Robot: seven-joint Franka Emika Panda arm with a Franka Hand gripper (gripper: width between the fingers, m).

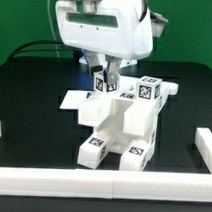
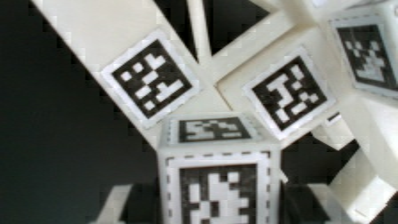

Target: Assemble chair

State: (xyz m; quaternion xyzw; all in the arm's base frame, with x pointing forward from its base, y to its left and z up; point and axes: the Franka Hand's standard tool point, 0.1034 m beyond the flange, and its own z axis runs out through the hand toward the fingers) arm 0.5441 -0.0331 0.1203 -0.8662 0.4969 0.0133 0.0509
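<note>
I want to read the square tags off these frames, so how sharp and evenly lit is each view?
Exterior view: even lighting, but the chair is glossy white on black, so its faces wash out and tags look tiny and soft; the gripper hides some. Wrist view: tags are large, yet blurred and skewed by closeness; the gripper's fingers are dim at the frame edge.

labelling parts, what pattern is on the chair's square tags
Black-and-white blocky squares on the glossy white plastic chair; clearest in the wrist view.
</note>
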